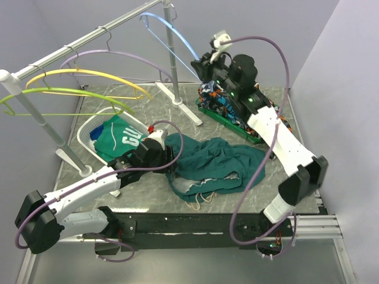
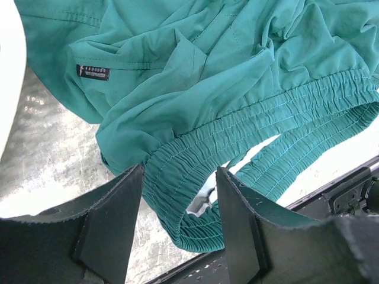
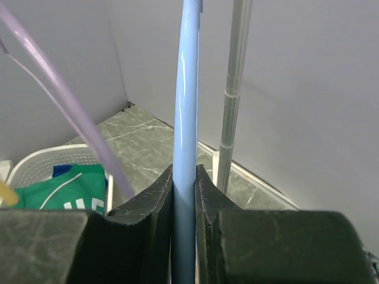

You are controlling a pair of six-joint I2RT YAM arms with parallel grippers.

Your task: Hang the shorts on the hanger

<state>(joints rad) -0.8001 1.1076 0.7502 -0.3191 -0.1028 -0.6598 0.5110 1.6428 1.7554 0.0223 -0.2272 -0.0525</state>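
Right gripper (image 3: 184, 173) clamps thin light-blue plastic hanger (image 3: 188, 89); left gripper (image 2: 179, 177) — jaws apart — straddles dark teal fabric shorts (image 2: 237, 77) at waistband (image 2: 284, 112).

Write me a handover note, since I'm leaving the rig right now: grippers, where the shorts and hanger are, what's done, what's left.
Left gripper: open, jaws either side of the elastic waistband of the shorts, not clamped on it.
Right gripper: shut on the light-blue hanger, up near the rail.
Shorts: crumpled on the table, between the two arms.
Done: hanger gripped.
Left: close on the waistband, lift the shorts, get them onto the hanger.
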